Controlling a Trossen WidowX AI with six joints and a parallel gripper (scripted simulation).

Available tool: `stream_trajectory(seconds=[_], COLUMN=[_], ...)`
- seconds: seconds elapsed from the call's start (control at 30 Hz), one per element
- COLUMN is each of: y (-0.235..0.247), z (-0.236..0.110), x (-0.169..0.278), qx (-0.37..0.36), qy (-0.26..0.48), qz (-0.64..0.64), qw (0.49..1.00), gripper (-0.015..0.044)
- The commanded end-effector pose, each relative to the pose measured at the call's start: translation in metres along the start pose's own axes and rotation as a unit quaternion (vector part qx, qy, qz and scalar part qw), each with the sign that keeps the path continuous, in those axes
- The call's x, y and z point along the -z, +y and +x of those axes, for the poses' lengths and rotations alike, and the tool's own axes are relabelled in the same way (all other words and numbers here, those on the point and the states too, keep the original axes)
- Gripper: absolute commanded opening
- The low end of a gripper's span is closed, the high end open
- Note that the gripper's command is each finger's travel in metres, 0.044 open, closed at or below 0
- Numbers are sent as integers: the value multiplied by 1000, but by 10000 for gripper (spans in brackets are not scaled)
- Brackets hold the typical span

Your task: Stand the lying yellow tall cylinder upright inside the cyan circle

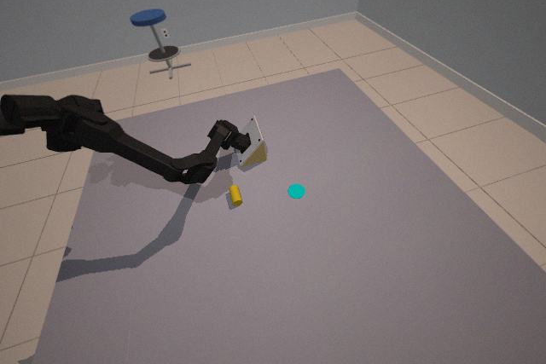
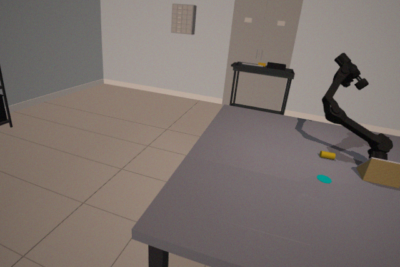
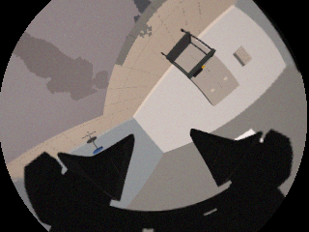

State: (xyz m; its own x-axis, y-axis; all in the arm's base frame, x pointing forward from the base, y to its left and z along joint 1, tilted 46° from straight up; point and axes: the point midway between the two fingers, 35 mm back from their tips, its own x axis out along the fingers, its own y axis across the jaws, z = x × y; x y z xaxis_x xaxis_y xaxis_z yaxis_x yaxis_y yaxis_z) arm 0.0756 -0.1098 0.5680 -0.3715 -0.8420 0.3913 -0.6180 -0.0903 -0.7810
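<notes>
The yellow tall cylinder (image 1: 235,195) (image 2: 327,154) lies on its side on the grey table (image 1: 308,289) (image 2: 245,212). The flat cyan circle (image 1: 296,191) (image 2: 324,178) is marked on the table a short way from it, and nothing stands on it. My gripper (image 1: 241,141) (image 3: 162,134) is open and empty. It hangs above the table, behind the cylinder and apart from it. In the wrist view the two dark fingers frame only the floor and far wall, and neither the cylinder nor the circle shows. In the exterior view the gripper shows at the upper right.
A tan wedge with a white plate (image 1: 255,155) (image 2: 382,172) sits right at the arm's base. The arm's elbow (image 1: 194,170) is raised above the table. A blue stool (image 1: 152,20) and a black side table (image 2: 262,67) stand on the floor, away from the table.
</notes>
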Motion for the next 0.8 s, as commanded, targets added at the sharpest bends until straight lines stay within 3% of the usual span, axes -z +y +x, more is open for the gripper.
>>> stream_trajectory(seconds=[0.0, 0.1, 0.43, 0.77], y=[1, 9, 60, 112], z=[0, 0, 21, 53], x=[1, 13, 35, -1], qx=[0, 0, -53, -181], qy=[-1, -18, -105, -190], qz=[5, 78, 356, 545], qw=[1000, 997, 927, 796], gripper=[374, 309, 309, 309])
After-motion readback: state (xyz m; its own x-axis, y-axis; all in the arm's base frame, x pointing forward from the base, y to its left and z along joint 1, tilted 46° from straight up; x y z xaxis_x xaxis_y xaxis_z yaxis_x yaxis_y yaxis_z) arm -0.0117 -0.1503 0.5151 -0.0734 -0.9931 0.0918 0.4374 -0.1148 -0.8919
